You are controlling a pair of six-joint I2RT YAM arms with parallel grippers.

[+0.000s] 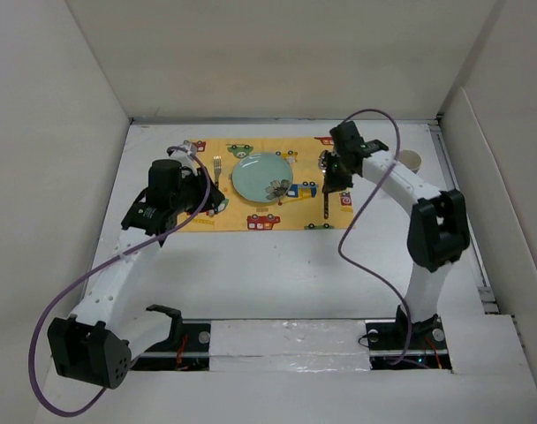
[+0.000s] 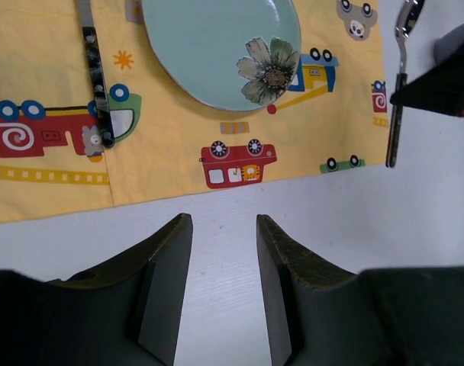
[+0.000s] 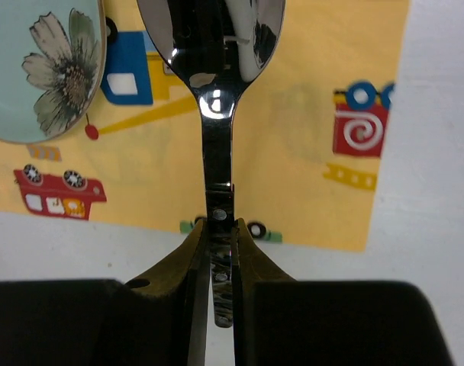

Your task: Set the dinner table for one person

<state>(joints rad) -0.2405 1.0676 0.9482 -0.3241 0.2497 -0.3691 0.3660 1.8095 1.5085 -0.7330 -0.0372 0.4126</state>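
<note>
The white dinner table (image 1: 277, 274) carries a yellow car-print placemat (image 1: 251, 216) at the back. A light blue plate (image 1: 260, 177) with a flower print sits on the mat, and a fork (image 1: 217, 166) lies to its left. My right gripper (image 1: 329, 181) is shut on the handle of a spoon (image 3: 215, 175), right of the plate, bowl pointing away over the mat (image 3: 308, 114). My left gripper (image 2: 223, 221) is open and empty above bare table just in front of the mat (image 2: 178, 145); the fork (image 2: 95, 76), plate (image 2: 217, 46) and spoon (image 2: 396, 114) show beyond it.
A beige cup (image 1: 412, 161) stands at the back right, off the mat. White panels wall the table at the back and on both sides. Purple cables loop from both arms over the table.
</note>
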